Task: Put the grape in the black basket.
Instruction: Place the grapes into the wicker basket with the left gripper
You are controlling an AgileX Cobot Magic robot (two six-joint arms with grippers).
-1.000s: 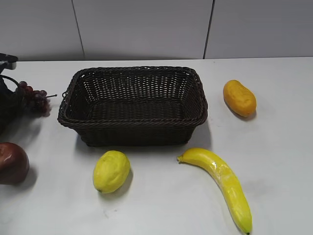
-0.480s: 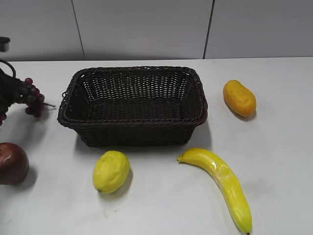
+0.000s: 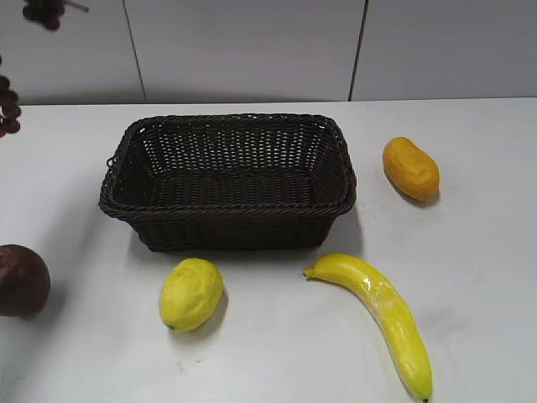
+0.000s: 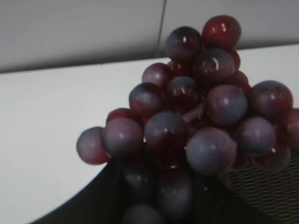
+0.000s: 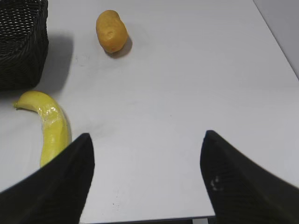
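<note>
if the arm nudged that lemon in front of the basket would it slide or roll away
The lemon would probably roll: it looks rounded and egg-shaped, resting free on a smooth white table. Its oval form suggests a wobbly, curving path. The basket behind it would likely stop any backward roll.

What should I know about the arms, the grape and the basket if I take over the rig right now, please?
Left tool: shut on the grape, which is lifted off the table, at the exterior view's upper left edge.
Right tool: open, empty, hovering over bare table near the banana.
Black basket: empty, mid-table.
Done: grape picked up.
Left: carry it over the basket and release.
</note>
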